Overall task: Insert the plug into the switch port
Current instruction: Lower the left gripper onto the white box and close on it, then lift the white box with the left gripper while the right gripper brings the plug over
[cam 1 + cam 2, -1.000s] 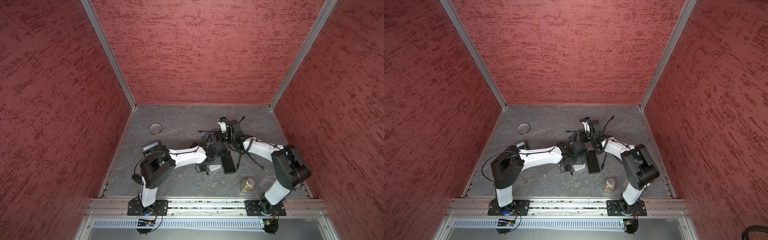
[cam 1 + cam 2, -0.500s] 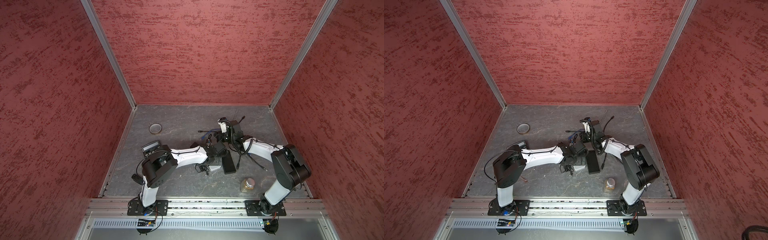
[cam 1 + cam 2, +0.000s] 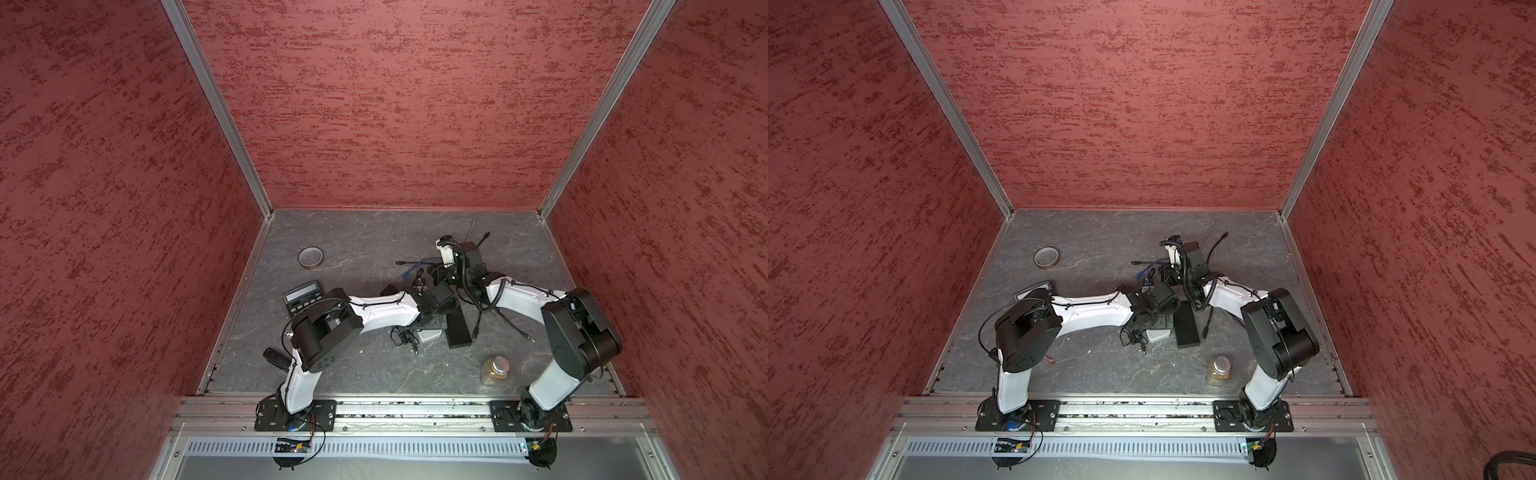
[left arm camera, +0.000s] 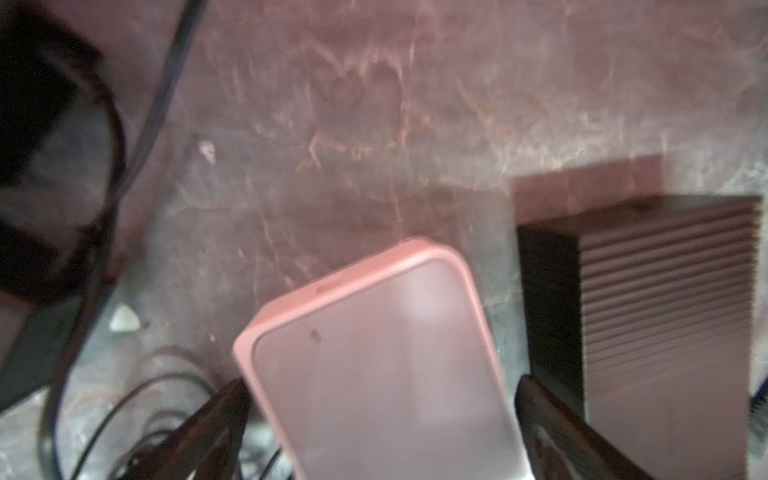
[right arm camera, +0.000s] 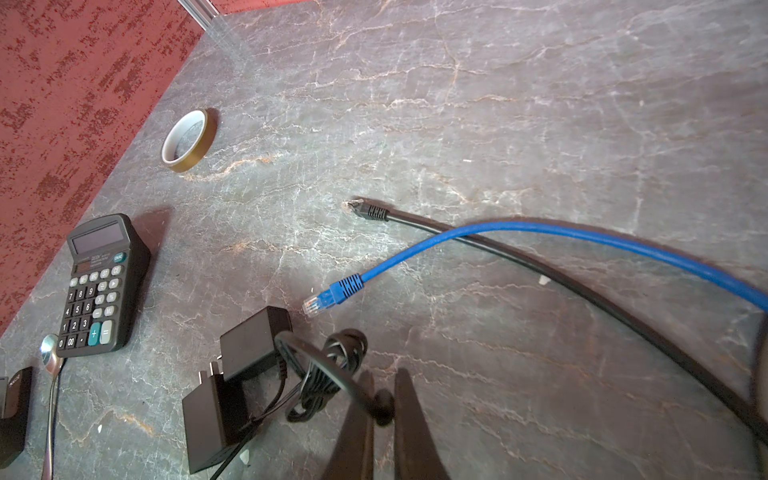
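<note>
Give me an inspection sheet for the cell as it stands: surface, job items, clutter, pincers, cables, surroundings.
Surface: grey marbled tabletop, no spill seen.
Job's things: white box, likely the switch, lying flat, small port visible in its edge; plug likely on the thin black lead in the right pincer.
Clutter: tape roll, calculator, jar, spoon, power adapter, black ribbed box.
Grippers: left pincer open, straddling the white box; right pincer shut on thin black lead.
Cables: blue cable crosses over black cable; the ends in view are unplugged.
Surroundings: red textured walls; metal frame rails.
</note>
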